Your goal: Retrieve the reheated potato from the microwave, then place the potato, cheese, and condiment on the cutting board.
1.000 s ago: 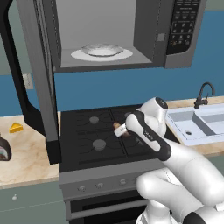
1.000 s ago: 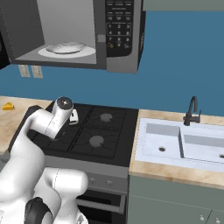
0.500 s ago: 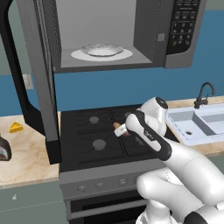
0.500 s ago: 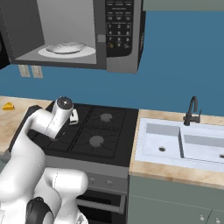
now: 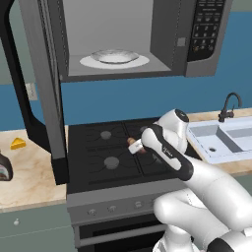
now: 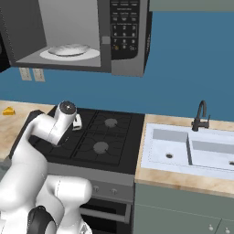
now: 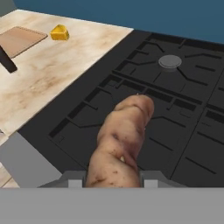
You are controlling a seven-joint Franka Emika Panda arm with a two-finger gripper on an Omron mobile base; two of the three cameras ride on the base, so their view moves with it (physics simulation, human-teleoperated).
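Gripper [image 5: 134, 146] clamped on potato [image 7: 121, 139], holding it above black stove grates [image 7: 175, 100], over left burners. Microwave [image 5: 123, 39] overhead, door [image 5: 37, 93] swung open, white plate [image 5: 114, 60] inside. Cheese [image 7: 60, 33] on beige counter [image 7: 48, 74] left of stove, beside cutting board [image 7: 22, 40]. Condiment bottle [image 5: 4, 168] at counter's left edge.

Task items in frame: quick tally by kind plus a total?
potato: 1, held in the gripper over the stove
cheese: 1
condiment: 1
cutting board: 1
microwave: 1, door open
Total: 5
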